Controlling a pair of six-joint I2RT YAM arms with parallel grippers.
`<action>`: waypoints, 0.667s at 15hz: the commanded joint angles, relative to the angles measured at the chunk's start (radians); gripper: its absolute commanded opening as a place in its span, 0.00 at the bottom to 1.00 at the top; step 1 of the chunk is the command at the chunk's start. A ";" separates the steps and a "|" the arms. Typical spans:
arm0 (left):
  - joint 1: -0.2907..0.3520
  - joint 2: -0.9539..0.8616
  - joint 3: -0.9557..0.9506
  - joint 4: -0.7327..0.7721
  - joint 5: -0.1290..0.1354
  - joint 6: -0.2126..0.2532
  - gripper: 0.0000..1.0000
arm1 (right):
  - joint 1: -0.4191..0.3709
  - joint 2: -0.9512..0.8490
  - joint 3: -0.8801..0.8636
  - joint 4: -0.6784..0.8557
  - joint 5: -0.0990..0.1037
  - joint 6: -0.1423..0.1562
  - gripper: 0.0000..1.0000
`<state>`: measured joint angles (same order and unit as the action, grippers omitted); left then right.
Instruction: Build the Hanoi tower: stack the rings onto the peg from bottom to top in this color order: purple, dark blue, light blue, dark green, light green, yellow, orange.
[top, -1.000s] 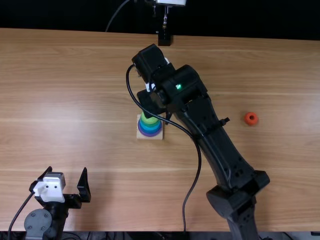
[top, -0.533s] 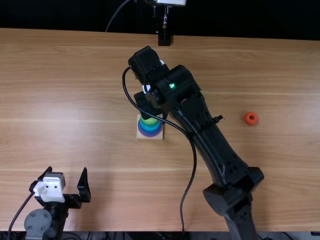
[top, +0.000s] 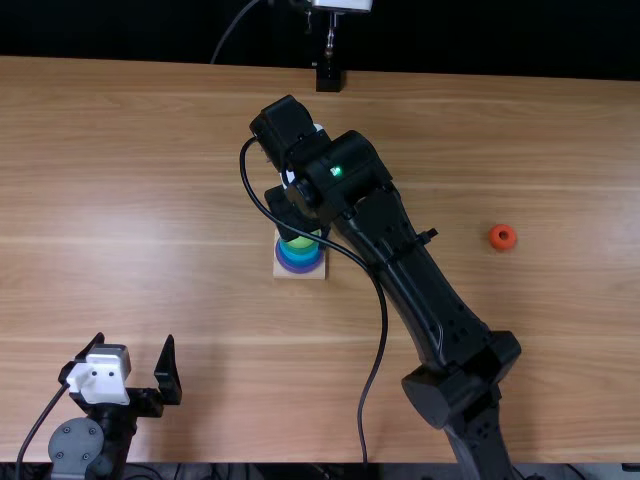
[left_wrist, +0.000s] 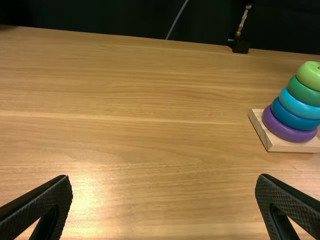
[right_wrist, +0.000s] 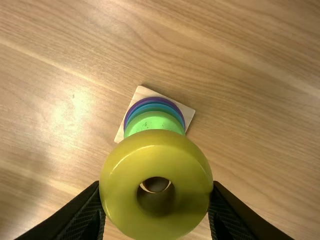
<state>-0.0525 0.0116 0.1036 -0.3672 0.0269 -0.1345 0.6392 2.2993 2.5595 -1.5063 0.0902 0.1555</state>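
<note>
1. Your right gripper (top: 292, 212) is clenched on the yellow ring (right_wrist: 192, 195); in the right wrist view its two fingers press opposite sides of the ring, and the hole faces the camera.
2. You have that yellow ring between the wrist camera and the stack, where it overlaps part of the light green ring in that view. It hangs well above the table.
3. Your stack sits on a square wooden base (left_wrist: 292, 146). From the bottom up, you can read purple ring (left_wrist: 285, 128), dark blue ring (left_wrist: 292, 119), light blue ring (left_wrist: 300, 106), dark green ring (left_wrist: 304, 92) and light green ring (left_wrist: 309, 76) at the top.
4. Your orange ring (top: 494, 241) lies on the wooden table (top: 150, 200) with its hole up, well apart from the stack, on the right side of the top view.
5. Your left gripper (top: 136, 342) is released, its fingers spread wide, near the table's near edge at the left of the top view.
6. Your right arm (top: 420, 285) slants across the middle of the table, with a black cable (top: 375, 300) looping beside it, and its wrist covers part of the stack from above.
7. You also have a small black stand (top: 329, 78) at the table's far edge.
</note>
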 joint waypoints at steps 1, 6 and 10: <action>-0.004 -0.012 -0.104 -0.080 0.004 0.007 1.00 | 0.020 0.037 0.024 -0.001 0.007 0.003 0.00; -0.004 -0.012 -0.104 -0.080 0.004 0.007 1.00 | 0.020 0.038 0.022 -0.032 0.007 0.003 0.29; -0.004 -0.012 -0.104 -0.080 0.004 0.007 1.00 | 0.019 0.038 0.025 -0.056 0.004 0.007 1.00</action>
<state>-0.0525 0.0116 0.1036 -0.3676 0.0261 -0.1345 0.6460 2.3192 2.5595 -1.5589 0.0967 0.1566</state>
